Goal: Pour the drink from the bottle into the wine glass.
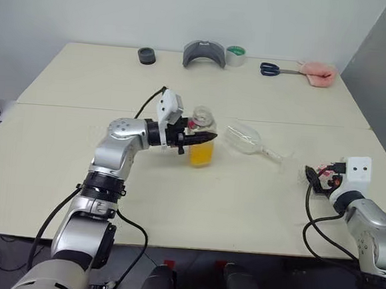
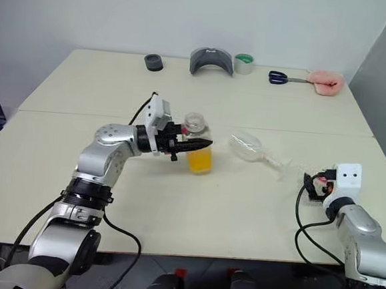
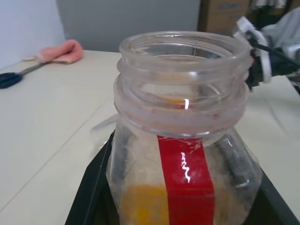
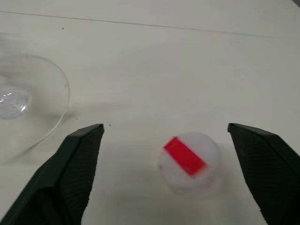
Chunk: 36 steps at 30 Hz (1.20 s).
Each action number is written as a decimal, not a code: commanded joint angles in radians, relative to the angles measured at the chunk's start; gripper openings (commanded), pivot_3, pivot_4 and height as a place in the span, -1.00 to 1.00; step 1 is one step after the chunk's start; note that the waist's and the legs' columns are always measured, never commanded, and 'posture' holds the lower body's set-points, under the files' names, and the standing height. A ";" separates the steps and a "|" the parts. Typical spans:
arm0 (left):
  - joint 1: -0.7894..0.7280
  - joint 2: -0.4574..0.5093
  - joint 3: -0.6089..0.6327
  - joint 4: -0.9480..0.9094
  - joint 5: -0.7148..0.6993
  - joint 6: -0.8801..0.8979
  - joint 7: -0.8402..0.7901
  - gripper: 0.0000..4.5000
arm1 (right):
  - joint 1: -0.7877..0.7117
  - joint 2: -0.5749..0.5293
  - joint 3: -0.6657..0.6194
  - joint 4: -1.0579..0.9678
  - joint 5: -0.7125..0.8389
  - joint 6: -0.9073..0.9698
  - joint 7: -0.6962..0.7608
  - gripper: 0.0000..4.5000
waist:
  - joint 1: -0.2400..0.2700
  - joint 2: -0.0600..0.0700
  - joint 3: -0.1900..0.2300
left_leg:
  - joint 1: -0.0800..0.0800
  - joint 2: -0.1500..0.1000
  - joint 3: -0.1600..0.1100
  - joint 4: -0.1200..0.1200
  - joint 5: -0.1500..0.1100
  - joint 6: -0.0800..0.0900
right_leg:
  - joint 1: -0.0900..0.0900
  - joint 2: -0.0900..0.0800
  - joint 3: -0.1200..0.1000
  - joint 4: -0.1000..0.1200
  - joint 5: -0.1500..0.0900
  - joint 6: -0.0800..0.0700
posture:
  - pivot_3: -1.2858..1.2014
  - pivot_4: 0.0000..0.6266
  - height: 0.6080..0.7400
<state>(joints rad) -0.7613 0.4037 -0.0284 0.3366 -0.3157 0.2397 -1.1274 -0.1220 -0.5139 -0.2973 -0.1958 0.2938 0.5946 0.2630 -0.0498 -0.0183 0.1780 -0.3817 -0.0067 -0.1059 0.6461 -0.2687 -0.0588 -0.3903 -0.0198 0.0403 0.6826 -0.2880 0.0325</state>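
Bottle [image 1: 202, 135]: held upright above the tabletop [image 1: 77, 169], uncapped, its wide mouth open; it serves as landmark for the rest.
Drink [image 1: 201, 156]: orange-yellow liquid filling only the lower part of the bottle.
Left gripper [image 1: 203, 139]: clamped on the bottle, black fingers closed around its body just above the liquid, reaching in level from the bottle's left.
Label strip [image 3: 186, 178]: red, running vertically down the bottle's side, seen close in the left wrist view.
Wine glass [image 1: 247, 139]: lying on its side just right of the bottle, apart from it; bowl nearest the bottle, stem and foot pointing away to the right.
Cap [image 4: 189, 160]: whitish disc with a red stripe, resting on the tabletop well right of the bottle, beyond the wine glass's foot.
Right gripper [image 4: 187, 176]: jaws spread wide, one finger on either side of the cap, not touching it; the glass's round foot lies just beside one finger.
Scissors [image 1: 271, 70]: at the tabletop's far edge, well behind the bottle.
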 commanded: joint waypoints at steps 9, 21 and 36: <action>-0.009 0.093 0.168 -0.002 0.028 -0.032 0.268 -0.23 | -0.105 -0.099 0.073 -0.289 0.205 0.048 0.274 1.00 | -0.006 0.000 0.000 | 0.001 0.001 0.000 0.000 0.000 0.000 | 0.000 0.000 0.000 0.000 0.000 0.000 | 0.03 -0.52 1.00; -0.110 0.157 0.276 0.358 0.111 -0.118 0.628 -0.23 | -0.499 0.069 0.484 -0.189 0.158 0.099 0.335 1.00 | -0.001 -0.002 0.001 | -0.001 0.000 -0.003 0.001 0.000 0.000 | 0.000 -0.001 -0.003 -0.001 0.000 0.000 | 0.03 -0.52 1.00; -0.104 0.162 0.271 0.551 0.150 -0.259 0.692 0.10 | -0.613 0.263 0.595 -0.061 0.025 0.065 0.323 1.00 | -0.001 -0.003 0.000 | -0.002 0.000 -0.003 0.001 0.001 -0.002 | -0.005 -0.002 -0.003 0.003 0.000 0.000 | 0.03 -0.52 1.00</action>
<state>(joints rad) -0.8607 0.5532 0.2430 0.8831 -0.1785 0.0056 -0.4454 -0.7204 -0.2584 0.2978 -0.2321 0.3269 0.6802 0.5874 -0.0510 -0.0210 0.1783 -0.3840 -0.0071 -0.1084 0.6469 -0.2677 -0.0606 -0.3954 -0.0217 0.0380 0.6859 -0.2877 0.0322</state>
